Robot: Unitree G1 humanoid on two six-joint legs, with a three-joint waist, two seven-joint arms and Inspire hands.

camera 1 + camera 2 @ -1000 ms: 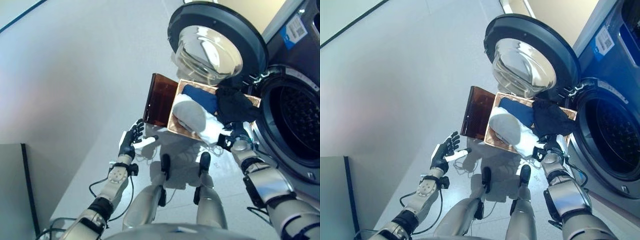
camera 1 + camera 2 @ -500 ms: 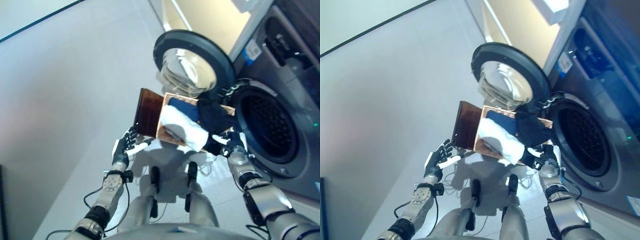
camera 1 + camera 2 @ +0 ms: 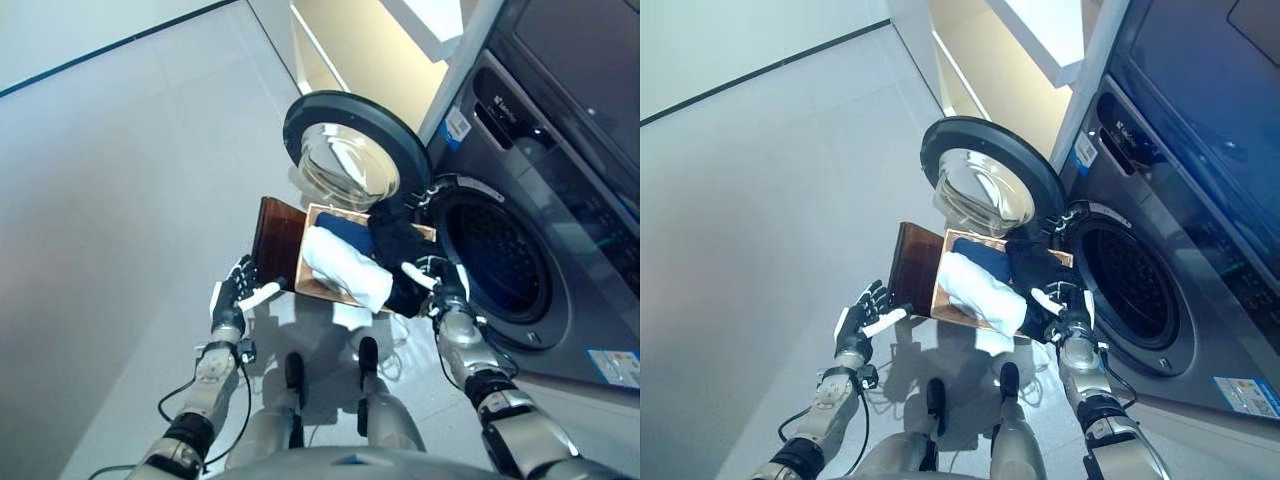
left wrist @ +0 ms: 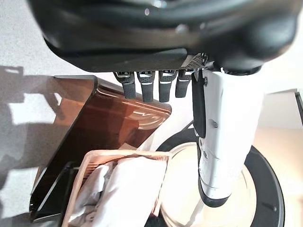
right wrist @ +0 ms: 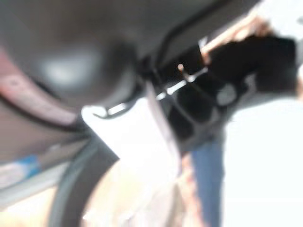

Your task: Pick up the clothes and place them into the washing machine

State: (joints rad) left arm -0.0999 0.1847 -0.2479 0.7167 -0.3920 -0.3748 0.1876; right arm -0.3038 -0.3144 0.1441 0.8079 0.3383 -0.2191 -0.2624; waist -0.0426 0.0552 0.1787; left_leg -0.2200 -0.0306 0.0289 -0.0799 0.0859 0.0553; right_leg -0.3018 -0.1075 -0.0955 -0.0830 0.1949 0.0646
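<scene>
Clothes (image 3: 345,265) fill a basket (image 3: 322,213) beside the washing machine (image 3: 520,220); left hand (image 3: 235,290) spread wide, right hand (image 3: 437,287) grip unclear.

Brown panel (image 3: 272,240) beside basket (image 3: 322,212)

Silver-grey jointed arms, dark left robot hand (image 3: 232,293) with white thumb cover, dark right robot hand (image 3: 443,293)

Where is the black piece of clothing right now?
In the head views, the black garment hangs over the basket's right edge, beside the washing machine's open drum, with the right hand right at it.
</scene>
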